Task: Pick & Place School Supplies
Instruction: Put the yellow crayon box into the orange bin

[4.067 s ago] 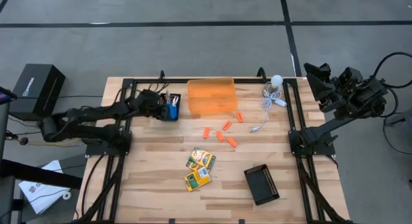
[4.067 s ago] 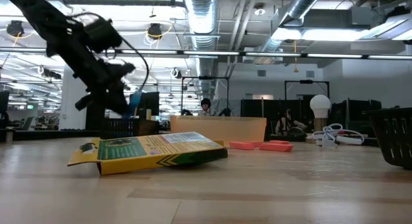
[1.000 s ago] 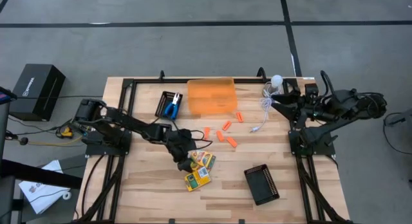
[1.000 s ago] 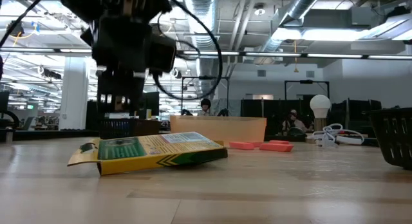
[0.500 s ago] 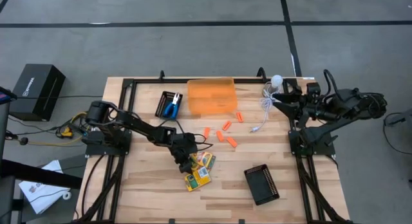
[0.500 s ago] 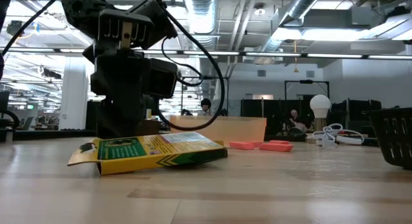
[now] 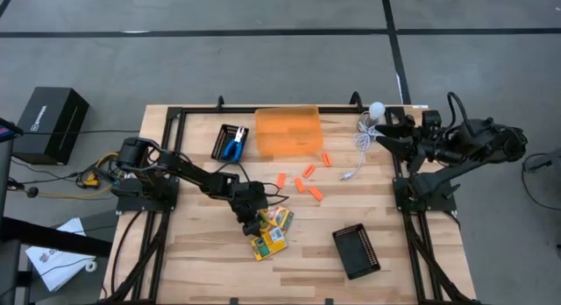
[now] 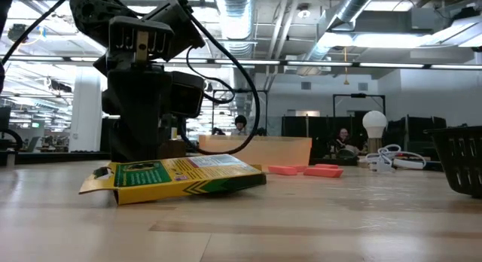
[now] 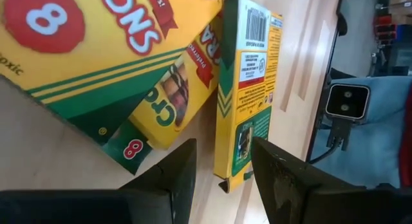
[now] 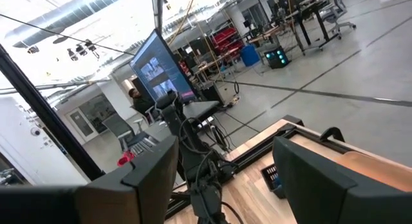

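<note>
- Left pincer (image 7: 255, 224), fingers (image 9: 172, 185) parted, sits low over the yellow-and-green cardboard crayon boxes (image 7: 271, 230) mid-desk.
- Right pincer (image 7: 386, 136) hangs by the desk's far right edge, fingers spread.

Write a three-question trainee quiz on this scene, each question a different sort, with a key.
1. True or false: the left end effector is at the crayon boxes.
2. Where do the blue-handled pliers lie? A) in the black tray beside the orange bin B) among the orange sticks C) beside the white cable
3. Fill in: the right end effector is near the table's ____ edge.

Key: 1 true; 2 A; 3 right
</note>
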Available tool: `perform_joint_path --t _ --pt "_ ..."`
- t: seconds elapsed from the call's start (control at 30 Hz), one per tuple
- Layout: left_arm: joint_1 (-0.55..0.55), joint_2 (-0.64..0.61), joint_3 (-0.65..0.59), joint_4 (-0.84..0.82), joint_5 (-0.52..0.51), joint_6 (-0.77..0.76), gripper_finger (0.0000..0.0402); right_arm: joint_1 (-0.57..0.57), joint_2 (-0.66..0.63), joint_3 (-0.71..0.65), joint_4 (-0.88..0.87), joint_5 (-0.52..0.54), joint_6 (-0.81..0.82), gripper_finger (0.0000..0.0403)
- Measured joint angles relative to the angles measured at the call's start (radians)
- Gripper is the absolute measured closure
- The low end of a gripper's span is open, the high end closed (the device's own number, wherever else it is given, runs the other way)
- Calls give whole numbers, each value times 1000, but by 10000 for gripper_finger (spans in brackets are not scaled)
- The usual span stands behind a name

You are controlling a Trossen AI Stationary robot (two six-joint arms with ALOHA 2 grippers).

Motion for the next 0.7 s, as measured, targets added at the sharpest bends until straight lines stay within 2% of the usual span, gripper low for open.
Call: perform_joint_path --t 0.1,0.2,0.27,0.4,0.53,0.7 --pt "2 -15 -1 -1 -2 -30 259 0 0 0 -3 0 4 159" --pt "13 -93 -1 29 -38 -51 259 0 0 0 -46 -15 74 159" --pt "33 -172 -1 34 -97 -53 259 0 1 0 -89 -51 129 159" --pt "104 -364 -1 36 -244 -52 259 -1 14 0 -92 -80 135 159" --pt "151 -575 -1 37 -440 -1 259 -36 140 -2 -121 -124 136 159" --pt "188 -786 0 35 -573 41 265 -157 289 -1 -162 -372 182 159"
